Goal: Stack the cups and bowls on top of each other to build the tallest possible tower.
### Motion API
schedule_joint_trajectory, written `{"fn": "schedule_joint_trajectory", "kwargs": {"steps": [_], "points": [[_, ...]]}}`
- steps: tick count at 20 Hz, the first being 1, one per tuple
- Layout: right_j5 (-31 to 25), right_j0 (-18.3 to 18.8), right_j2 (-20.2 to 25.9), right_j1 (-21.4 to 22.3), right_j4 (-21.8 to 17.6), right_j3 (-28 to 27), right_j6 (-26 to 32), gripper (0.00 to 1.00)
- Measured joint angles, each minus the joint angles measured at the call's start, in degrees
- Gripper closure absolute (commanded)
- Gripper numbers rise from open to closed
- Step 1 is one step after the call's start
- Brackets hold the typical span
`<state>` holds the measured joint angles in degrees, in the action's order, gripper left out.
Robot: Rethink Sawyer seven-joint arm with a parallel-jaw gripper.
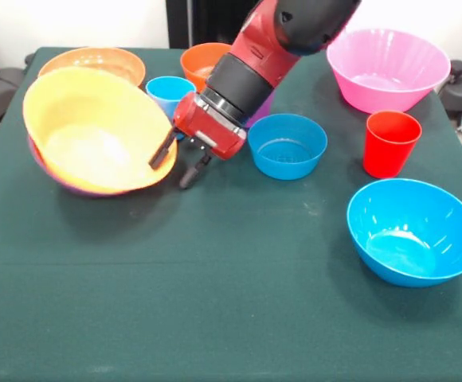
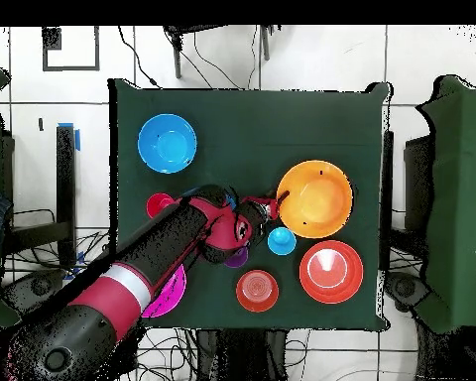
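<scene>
The large orange bowl (image 1: 95,131) (image 2: 316,198) is tilted at the left of the front view, resting in the purple bowl (image 1: 62,185), of which only a rim shows beneath it. My gripper (image 1: 179,163) (image 2: 272,210) straddles its right rim, one finger (image 1: 163,151) inside and one outside, still open. The light blue cup (image 1: 170,91) (image 2: 281,240) stands just behind the gripper. The small blue bowl (image 1: 287,145), red cup (image 1: 389,142) (image 2: 160,205), large blue bowl (image 1: 414,231) (image 2: 167,142) and large pink bowl (image 1: 387,68) (image 2: 168,293) stand apart at the right. The purple cup (image 2: 237,258) is mostly hidden by my arm.
The shallow red-orange bowl (image 1: 95,62) (image 2: 331,270) sits at the back left and the small orange bowl (image 1: 203,60) (image 2: 257,290) at the back centre of the front view. The green table (image 1: 215,302) runs wide toward the front edge.
</scene>
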<state>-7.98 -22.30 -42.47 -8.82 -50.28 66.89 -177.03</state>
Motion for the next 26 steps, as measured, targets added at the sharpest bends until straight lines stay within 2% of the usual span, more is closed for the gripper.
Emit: {"fn": "schedule_joint_trajectory", "kwargs": {"steps": [7, 19, 22, 23, 26], "points": [[4.31, 1.27, -0.54, 1.18, 6.49, 0.32, -0.36, 0.0], [5.5, 2.85, 0.68, 4.17, 9.47, 0.63, -0.36, 0.0], [5.95, 4.99, 3.72, 6.75, 9.51, 1.76, -0.34, 0.0], [5.96, 7.97, 7.51, 9.34, 9.34, 3.04, -0.34, 0.0], [5.97, 10.68, 10.33, 11.07, 9.15, 3.92, -0.34, 0.0]]}}
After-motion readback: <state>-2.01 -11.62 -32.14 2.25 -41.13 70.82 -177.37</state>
